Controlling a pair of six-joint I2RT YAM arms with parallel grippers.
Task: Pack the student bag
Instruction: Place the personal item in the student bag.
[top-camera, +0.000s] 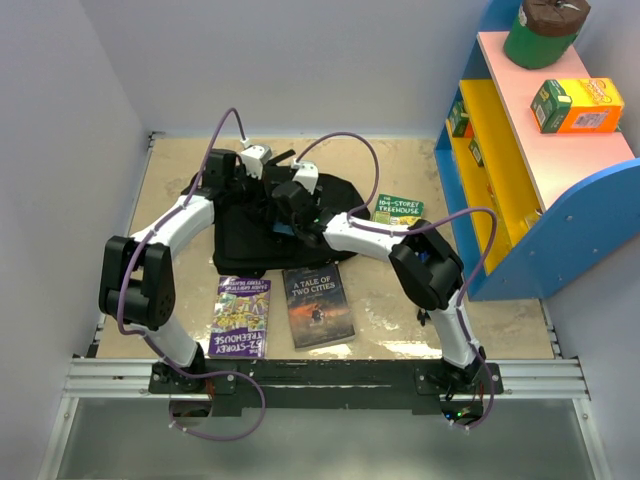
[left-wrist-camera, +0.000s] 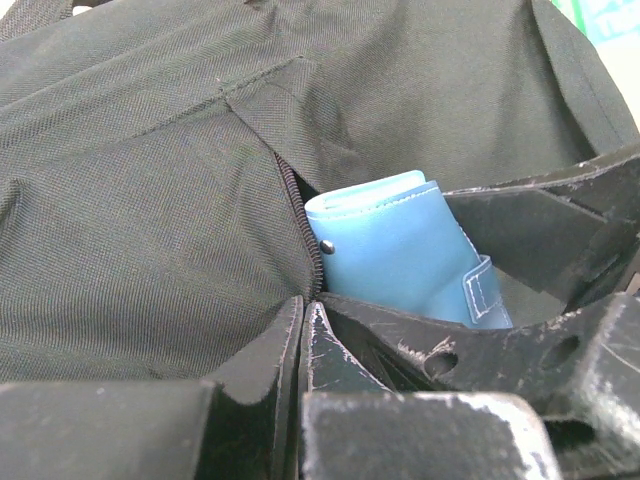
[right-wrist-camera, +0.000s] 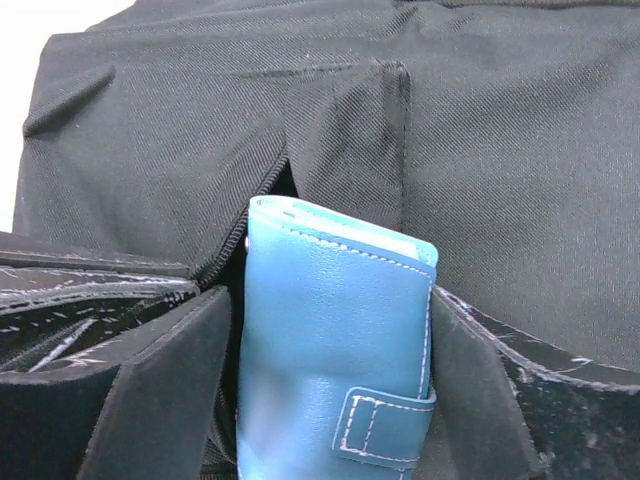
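Observation:
The student bag (top-camera: 240, 245), black fabric, lies at the middle back of the table. My left gripper (top-camera: 258, 180) is shut, and its tips (left-wrist-camera: 305, 312) meet at the zipper edge of the bag's opening (left-wrist-camera: 300, 215). My right gripper (top-camera: 287, 212) is open around a blue leather-like pencil case (right-wrist-camera: 330, 330), which has a strap tab. The case's far end sits in the zipper opening of the bag (right-wrist-camera: 250, 200). The case also shows in the left wrist view (left-wrist-camera: 400, 250), between the right gripper's black fingers (left-wrist-camera: 540, 225).
A purple Treehouse book (top-camera: 241, 316) and "A Tale of Two Cities" (top-camera: 318, 305) lie in front of the bag. A green Treehouse book (top-camera: 398, 209) lies to its right. A blue and yellow shelf (top-camera: 540, 200) with a green can and an orange box stands at the right.

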